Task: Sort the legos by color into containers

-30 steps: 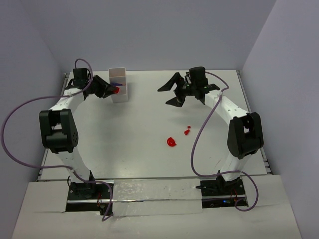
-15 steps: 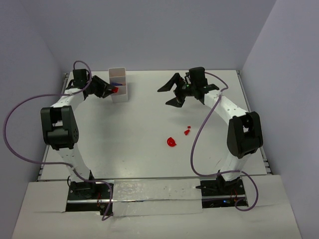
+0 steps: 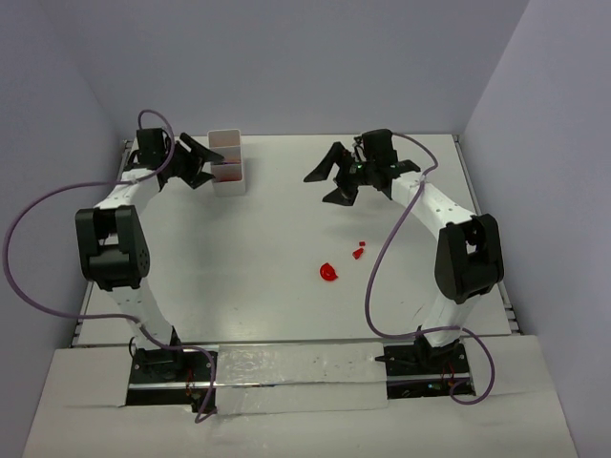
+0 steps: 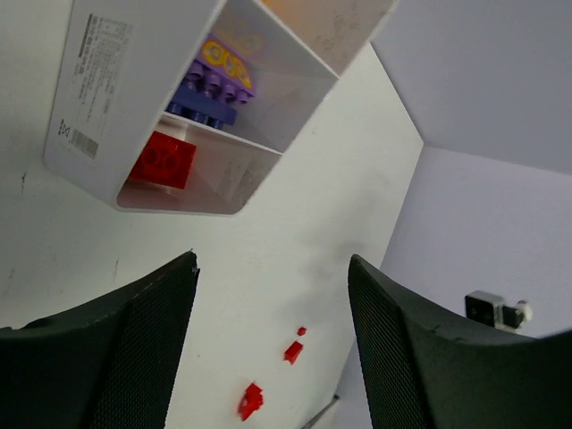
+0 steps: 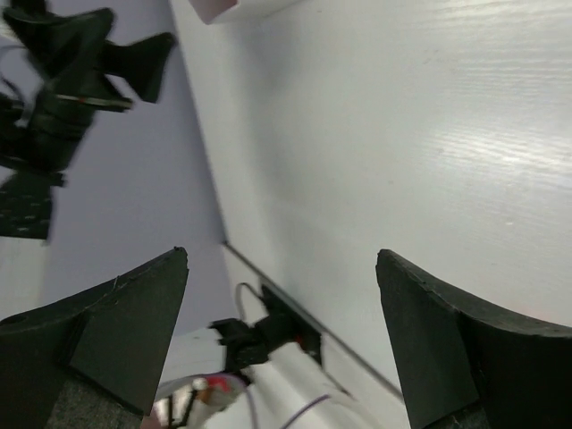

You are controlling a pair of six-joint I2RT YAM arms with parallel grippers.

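The white three-compartment tray (image 3: 227, 159) stands at the back left. In the left wrist view the tray (image 4: 94, 107) holds a red brick (image 4: 163, 161) in its nearest compartment and purple pieces (image 4: 214, 85) in the middle one; the far compartment is mostly cut off. My left gripper (image 3: 201, 162) is open and empty just left of the tray, also seen in its own view (image 4: 273, 268). Three red legos lie mid-table: a larger one (image 3: 328, 272) and two small ones (image 3: 359, 254). My right gripper (image 3: 324, 179) is open and empty, above the table at the back centre, also seen in its own view (image 5: 281, 259).
The red legos also show past the left fingers (image 4: 250, 400). The table's back edge and walls are close behind the tray. The right wrist view shows bare table, the tray's corner (image 5: 232, 7) and the left gripper (image 5: 80, 63).
My left gripper held a red piece at the tray's near compartment; it has opened, the red brick now lies in that compartment, and the gripper has drawn back slightly. The right arm barely moved.
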